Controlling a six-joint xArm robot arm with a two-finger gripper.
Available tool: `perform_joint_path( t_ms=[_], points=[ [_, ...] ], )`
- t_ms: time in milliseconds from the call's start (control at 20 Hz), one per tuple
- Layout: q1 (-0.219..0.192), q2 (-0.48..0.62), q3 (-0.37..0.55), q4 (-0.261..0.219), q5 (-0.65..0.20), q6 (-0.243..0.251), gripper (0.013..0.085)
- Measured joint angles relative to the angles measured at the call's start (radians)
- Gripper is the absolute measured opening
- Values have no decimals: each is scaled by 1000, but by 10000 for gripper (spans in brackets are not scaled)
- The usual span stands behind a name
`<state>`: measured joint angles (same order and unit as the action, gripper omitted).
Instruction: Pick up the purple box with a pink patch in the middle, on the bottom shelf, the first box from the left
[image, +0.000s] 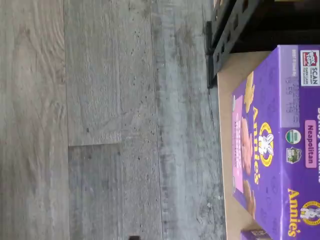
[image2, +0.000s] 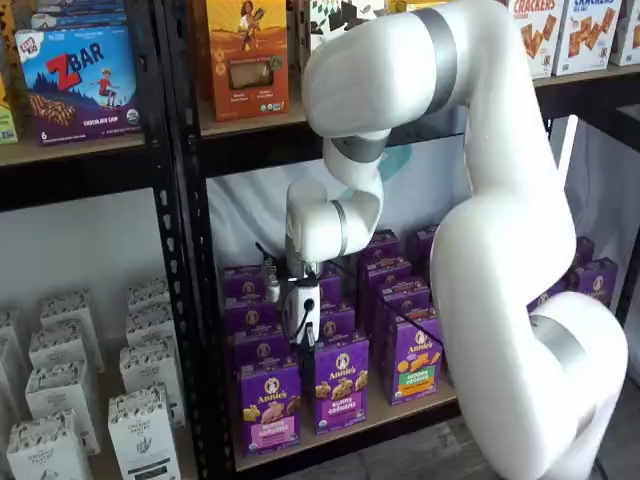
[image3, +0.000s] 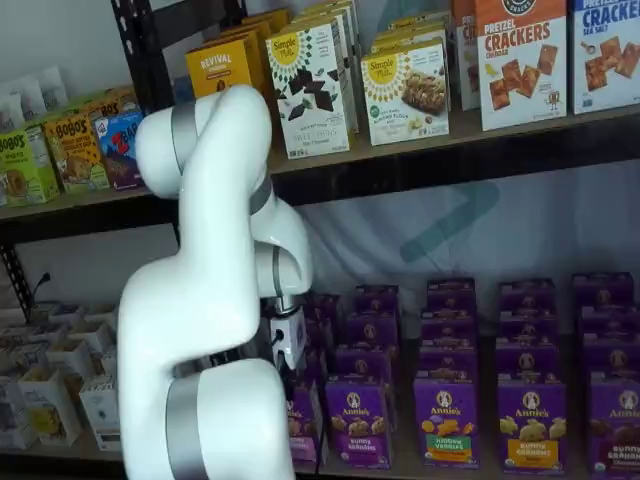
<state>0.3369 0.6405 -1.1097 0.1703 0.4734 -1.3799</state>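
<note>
The approach is under way: the hand (image2: 303, 345) hangs over the floor, short of the purple Annie's box (image2: 268, 404) with the pink patch — front of its row on the bottom shelf (image2: 400, 412). Finger gap hidden — cannot tell. Next, move in over the carton's top.

The purple box (image2: 269, 405) stands at the bottom shelf's (image2: 345, 430) front left, gripper (image2: 300, 338) in front of it.

Grey wood-plank floor (image: 110, 120)
</note>
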Motion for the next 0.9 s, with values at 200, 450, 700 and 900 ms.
perform_joint_path(
  t_ms=[200,450,700,900],
  points=[
    [0,-3,0,-36,17,33,850],
    [7,-2,13,-18,-23,22,850],
    [17,28,-4,9,-60,7,850],
    [23,60,-29,27,-88,-6,850]
  ],
)
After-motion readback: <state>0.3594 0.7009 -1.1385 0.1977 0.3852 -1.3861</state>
